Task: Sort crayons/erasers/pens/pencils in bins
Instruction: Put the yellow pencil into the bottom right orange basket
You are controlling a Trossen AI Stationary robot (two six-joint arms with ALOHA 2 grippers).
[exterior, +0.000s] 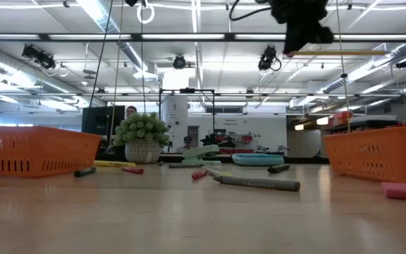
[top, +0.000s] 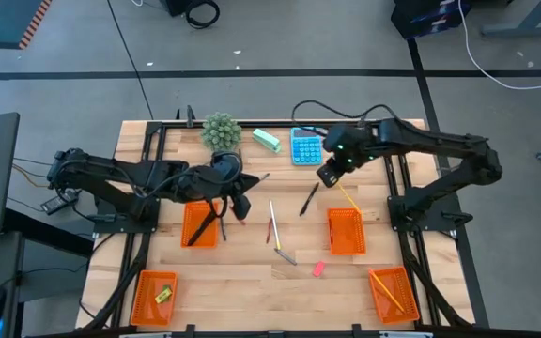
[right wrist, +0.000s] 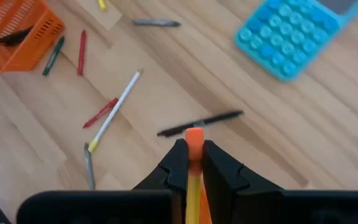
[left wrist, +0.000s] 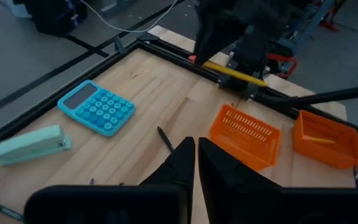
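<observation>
Flanking calculator (top: 306,147): stapler (top: 267,140), pen (top: 309,199)

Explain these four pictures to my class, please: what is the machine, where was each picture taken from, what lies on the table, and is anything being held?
It is a robot with two dark arms at a wooden table. One picture looks straight down, one looks level across the table top, and two come from cameras on the wrists.

On the table lie four orange bins, a blue calculator, a small plant, a mint stapler, a pink eraser, and loose pens and crayons.

The right gripper is shut on a yellow pencil above the table. The left gripper, over the table to the right of the bin holding pens, holds nothing visible.
</observation>
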